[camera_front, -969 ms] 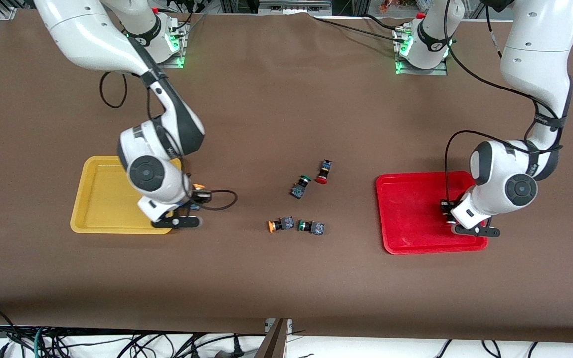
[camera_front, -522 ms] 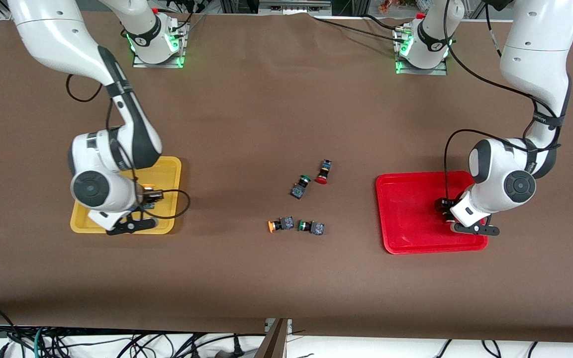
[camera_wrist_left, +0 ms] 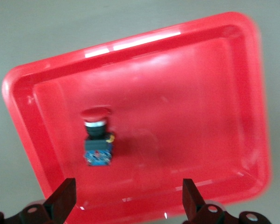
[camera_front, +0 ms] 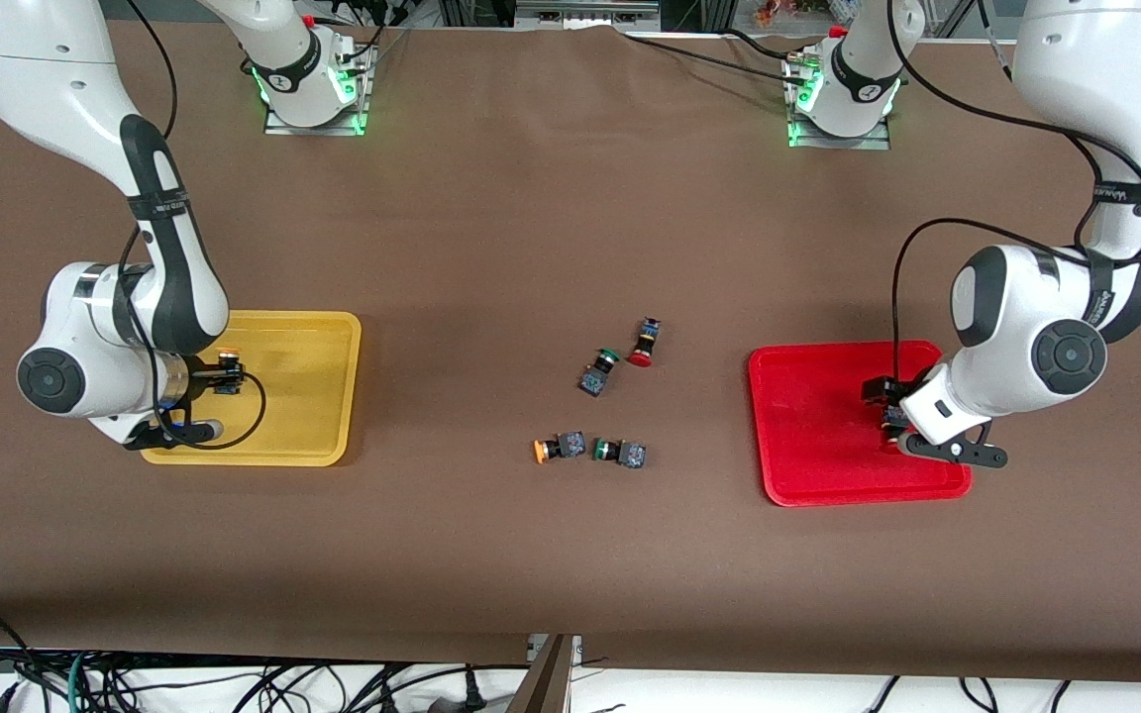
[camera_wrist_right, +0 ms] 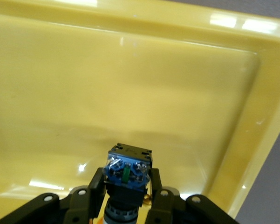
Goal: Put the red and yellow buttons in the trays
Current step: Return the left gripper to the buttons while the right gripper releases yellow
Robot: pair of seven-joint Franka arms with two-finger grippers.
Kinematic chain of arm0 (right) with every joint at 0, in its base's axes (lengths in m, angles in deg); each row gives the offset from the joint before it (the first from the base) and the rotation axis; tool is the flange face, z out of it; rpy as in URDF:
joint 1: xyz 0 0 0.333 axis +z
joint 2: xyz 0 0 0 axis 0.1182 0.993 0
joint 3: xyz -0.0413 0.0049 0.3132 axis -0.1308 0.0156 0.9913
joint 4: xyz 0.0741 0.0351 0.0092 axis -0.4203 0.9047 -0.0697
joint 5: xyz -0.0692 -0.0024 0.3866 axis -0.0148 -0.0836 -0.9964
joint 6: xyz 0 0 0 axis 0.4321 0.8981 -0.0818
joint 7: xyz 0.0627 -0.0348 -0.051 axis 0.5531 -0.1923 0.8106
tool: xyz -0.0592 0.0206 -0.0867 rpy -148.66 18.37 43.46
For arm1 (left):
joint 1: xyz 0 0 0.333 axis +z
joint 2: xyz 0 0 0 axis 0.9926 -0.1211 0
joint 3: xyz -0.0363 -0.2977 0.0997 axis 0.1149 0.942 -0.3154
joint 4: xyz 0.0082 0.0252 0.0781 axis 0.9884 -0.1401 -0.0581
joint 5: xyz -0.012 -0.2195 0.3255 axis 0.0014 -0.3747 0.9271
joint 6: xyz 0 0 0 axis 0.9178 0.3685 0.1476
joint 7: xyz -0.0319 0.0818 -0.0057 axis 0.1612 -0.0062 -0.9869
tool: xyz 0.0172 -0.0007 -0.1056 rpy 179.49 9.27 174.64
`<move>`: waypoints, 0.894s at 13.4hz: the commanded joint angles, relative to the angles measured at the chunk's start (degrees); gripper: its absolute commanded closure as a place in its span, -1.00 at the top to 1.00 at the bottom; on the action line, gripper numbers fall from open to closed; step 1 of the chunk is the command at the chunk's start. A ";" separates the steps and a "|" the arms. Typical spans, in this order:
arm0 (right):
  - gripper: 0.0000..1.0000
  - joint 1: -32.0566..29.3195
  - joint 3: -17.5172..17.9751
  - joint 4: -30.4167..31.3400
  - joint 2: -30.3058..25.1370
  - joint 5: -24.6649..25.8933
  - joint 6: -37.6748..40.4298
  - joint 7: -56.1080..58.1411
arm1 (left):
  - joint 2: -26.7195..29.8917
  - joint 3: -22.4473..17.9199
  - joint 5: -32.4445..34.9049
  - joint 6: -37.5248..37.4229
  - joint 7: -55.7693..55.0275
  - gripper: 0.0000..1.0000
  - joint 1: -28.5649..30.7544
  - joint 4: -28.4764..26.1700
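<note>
Carried leftward in frame, the right gripper (camera_front: pixel 202 381) now clamps a yellow button (camera_wrist_right: pixel 127 174) over the yellow tray (camera_front: pixel 313 342); the left gripper (camera_wrist_left: pixel 126 205), fingers spread and empty, hovers above a red button (camera_wrist_left: pixel 97 137) in the red tray (camera_wrist_left: pixel 214 93).

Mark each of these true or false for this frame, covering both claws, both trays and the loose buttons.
1. The right claw holds a button over the yellow tray. True.
2. The left claw grips a red button. False: it is open, and the red button lies in the red tray.
3. Two green-capped buttons lie on the table. True.
4. The yellow tray already has a button lying in it. False: none lies in it.
</note>
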 commanded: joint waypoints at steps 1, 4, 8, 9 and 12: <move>-1.00 0.22 -1.20 4.66 -1.68 -1.00 -4.75 0.91 | 0.38 3.34 0.12 -3.36 -3.71 1.00 -0.23 1.89; -1.00 0.13 -1.56 4.76 -1.24 -1.00 -6.26 0.91 | 0.12 10.80 0.12 -3.72 -9.86 1.00 -0.23 1.98; -0.02 0.05 -1.56 4.58 -0.63 -1.00 -7.84 0.91 | -1.63 14.87 0.47 -2.84 -16.55 1.00 -6.70 1.98; 0.40 0.05 -1.56 4.41 -0.63 -1.00 -7.84 0.91 | -2.42 14.79 0.56 -1.01 -18.56 1.00 -8.73 1.72; 0.98 0.13 -1.47 3.62 -1.07 -0.74 -7.23 1.09 | -4.45 14.87 0.21 3.30 -26.46 1.00 -14.01 0.92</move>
